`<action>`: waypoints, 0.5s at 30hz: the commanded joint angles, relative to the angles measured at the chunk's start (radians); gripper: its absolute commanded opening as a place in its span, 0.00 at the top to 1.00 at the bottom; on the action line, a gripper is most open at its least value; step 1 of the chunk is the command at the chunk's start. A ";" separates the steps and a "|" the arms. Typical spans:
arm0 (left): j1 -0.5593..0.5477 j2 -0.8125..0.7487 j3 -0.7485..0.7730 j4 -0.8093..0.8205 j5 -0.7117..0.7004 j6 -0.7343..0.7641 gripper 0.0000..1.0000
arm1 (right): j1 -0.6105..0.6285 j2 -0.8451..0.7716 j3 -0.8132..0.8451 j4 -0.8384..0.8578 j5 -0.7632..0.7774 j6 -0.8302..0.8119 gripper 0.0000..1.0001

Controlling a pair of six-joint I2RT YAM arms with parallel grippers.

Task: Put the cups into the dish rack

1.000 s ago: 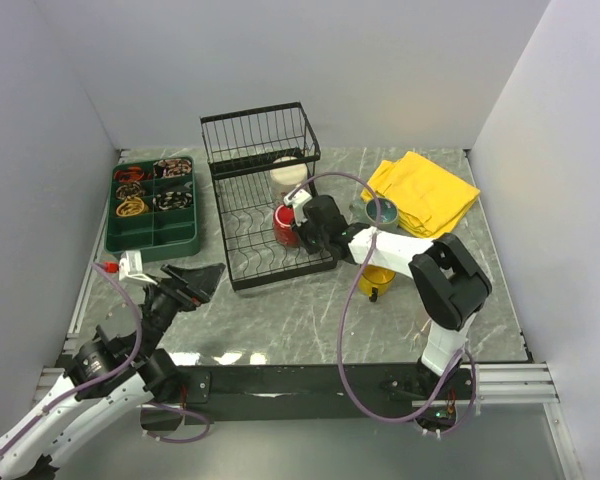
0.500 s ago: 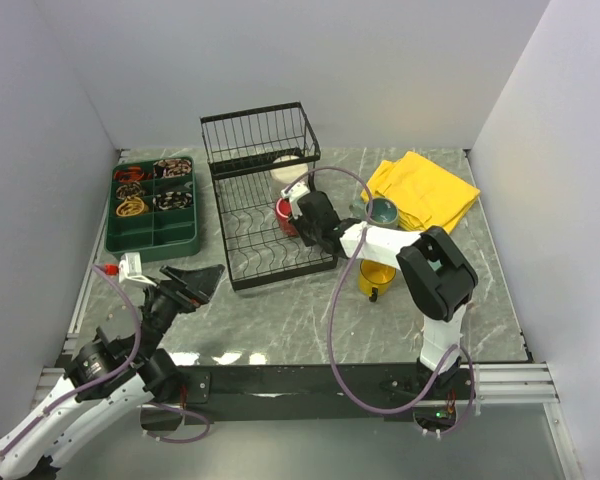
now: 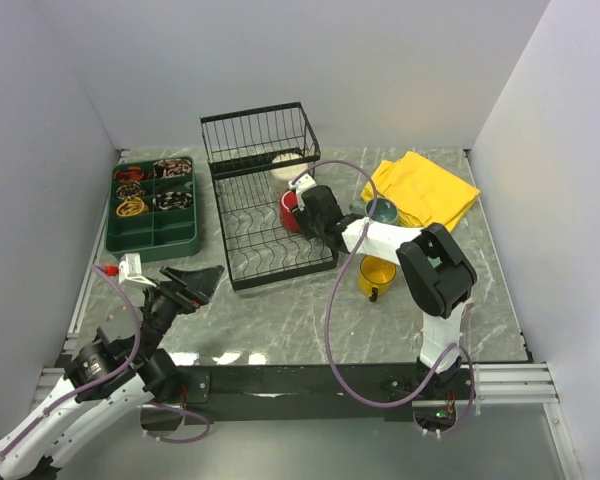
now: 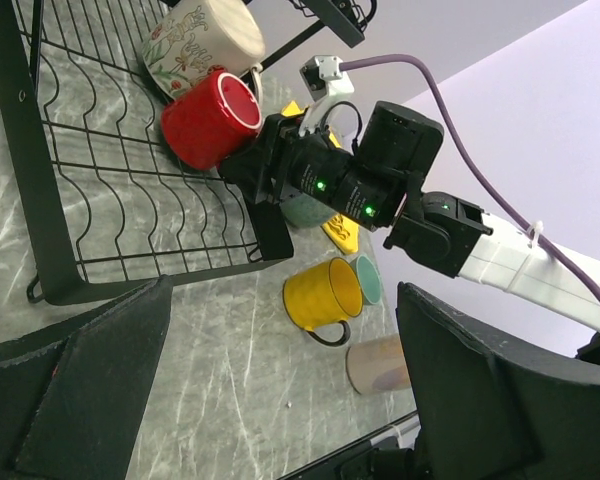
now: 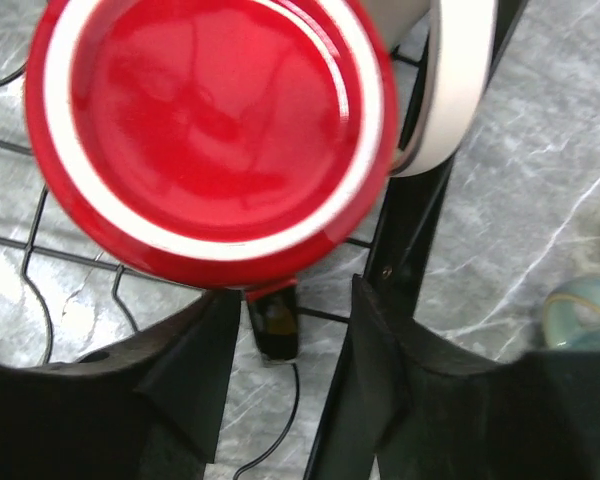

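Your right gripper (image 5: pixel 292 300) is over the black wire dish rack (image 3: pixel 245 232), at its right side. Jaws stand apart, clamped on nothing. The handle of the glossy red ceramic mug (image 5: pixel 210 110) sits btwn the two black fingers (image 5: pixel 185 380), w/ a clear gap on the handle's right side. On its left I can't tell if it touches.

The red mug rests on the rack's flat wire tray part, near the right rail. One round end w/ a white ring faces the wrist cam; mouth or base, can't tell. Just behind it, toward the taller basket end, the cream ceramic mug w/ floral print (image 4: pixel 200 40) stands upside down and looks to be touching the red one.

Outside the rack, on the grey marble-look tabletop (image 3: pixel 280 320):
- The glossy yellow ceramic mug (image 3: pixel 376 273) is just right of the rack's near corner, partly under your right arm.
- A small teal ceramic mug (image 4: pixel 368 280) is right beside the yellow one.
- A pinkish-beige ceramic mug (image 4: pixel 378 365) is near those two.
- A larger teal ceramic mug (image 3: pixel 383 211) is against the crumpled yellow cloth (image 3: pixel 430 190) at rear right.

Your left gripper (image 3: pixel 200 278) is near the rack's near-left corner, jaws wide apart, nothing btwn them. The dark green plastic compartment tray (image 3: pixel 165 232) w/ small items sits left of the rack, apart from it.
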 commanded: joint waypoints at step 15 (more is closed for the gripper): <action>0.000 -0.018 -0.005 0.007 -0.010 -0.008 0.00 | -0.010 -0.207 -0.095 0.059 -0.089 -0.169 0.21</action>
